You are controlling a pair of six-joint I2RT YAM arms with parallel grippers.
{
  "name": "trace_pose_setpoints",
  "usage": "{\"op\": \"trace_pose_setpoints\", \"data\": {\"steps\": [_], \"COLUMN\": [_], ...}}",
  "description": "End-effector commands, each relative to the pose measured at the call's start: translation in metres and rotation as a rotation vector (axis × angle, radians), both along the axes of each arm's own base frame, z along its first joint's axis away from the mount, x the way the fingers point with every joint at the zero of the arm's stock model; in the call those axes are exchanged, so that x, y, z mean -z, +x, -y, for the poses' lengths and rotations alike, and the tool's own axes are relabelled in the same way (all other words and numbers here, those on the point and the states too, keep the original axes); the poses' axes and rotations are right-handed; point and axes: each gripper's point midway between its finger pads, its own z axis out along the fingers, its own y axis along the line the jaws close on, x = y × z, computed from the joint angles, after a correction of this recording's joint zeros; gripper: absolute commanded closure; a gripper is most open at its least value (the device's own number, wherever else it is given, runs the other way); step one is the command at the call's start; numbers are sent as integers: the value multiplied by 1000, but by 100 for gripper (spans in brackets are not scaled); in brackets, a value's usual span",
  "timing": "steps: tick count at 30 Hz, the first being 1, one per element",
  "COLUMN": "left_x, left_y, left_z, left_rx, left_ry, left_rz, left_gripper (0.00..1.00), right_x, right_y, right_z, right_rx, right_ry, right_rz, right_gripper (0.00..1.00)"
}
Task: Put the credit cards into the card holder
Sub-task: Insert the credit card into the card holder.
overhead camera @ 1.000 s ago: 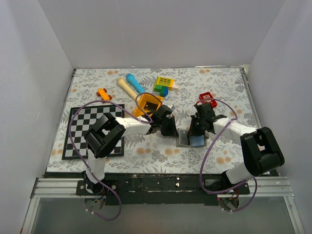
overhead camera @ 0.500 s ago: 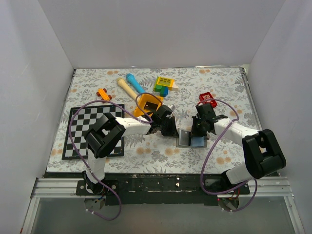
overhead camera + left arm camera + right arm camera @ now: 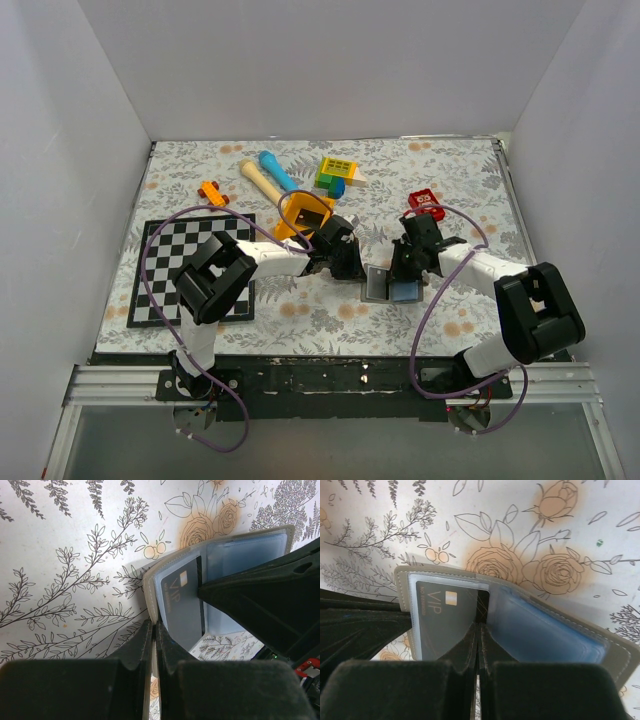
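Note:
The grey card holder [image 3: 390, 288] lies open on the floral cloth between my two arms, its pale blue pockets [image 3: 555, 635] facing up. A black credit card [image 3: 445, 615] marked VIP sits mostly inside the left clear pocket, with its dark right edge sticking out. My right gripper [image 3: 479, 626] is shut on that exposed edge. My left gripper [image 3: 154, 626] is shut on the card holder's [image 3: 240, 555] left cover edge. From that side the credit card [image 3: 182, 605] shows behind the clear sleeve. In the top view the left gripper [image 3: 352, 268] and right gripper [image 3: 403, 268] flank the card holder.
An orange tray [image 3: 305, 212] stands just behind the left gripper and a red block [image 3: 423, 200] behind the right one. A checkerboard [image 3: 190, 270] lies at the left. Blue and cream pins [image 3: 270, 175], a yellow-green block [image 3: 337, 172] and an orange toy [image 3: 212, 192] sit further back.
The right gripper has edged slightly left toward the card holder's fold with the card. The left arm and the card holder have stayed put.

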Motion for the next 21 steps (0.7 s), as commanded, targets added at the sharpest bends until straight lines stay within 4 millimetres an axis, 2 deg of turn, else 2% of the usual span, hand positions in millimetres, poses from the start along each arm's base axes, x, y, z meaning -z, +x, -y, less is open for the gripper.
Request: {"op": "trace_pose_setpoints", "data": {"steps": [1, 5, 9, 16, 21], "left_x": [-5, -5, -5, -6, -5], "left_y": [-1, -1, -1, -2, -2], "left_z": [1, 2, 1, -1, -2], "left_rx": [11, 10, 8, 6, 3], "left_ry": [-1, -5, -3, -4, -2], "left_rz": [17, 16, 18, 18, 18], "left_gripper": [100, 100, 100, 100, 100], "right_x": [2, 0, -11, -32, -34], "right_y": [-1, 0, 2, 5, 3], "right_z": [-12, -19, -23, -13, -1], "right_rx": [-24, -33, -38, -15, 12], "right_ry": [57, 91, 121, 93, 37], "right_rz": [-2, 0, 29, 98, 99], "right_gripper": [99, 99, 99, 99, 99]}}
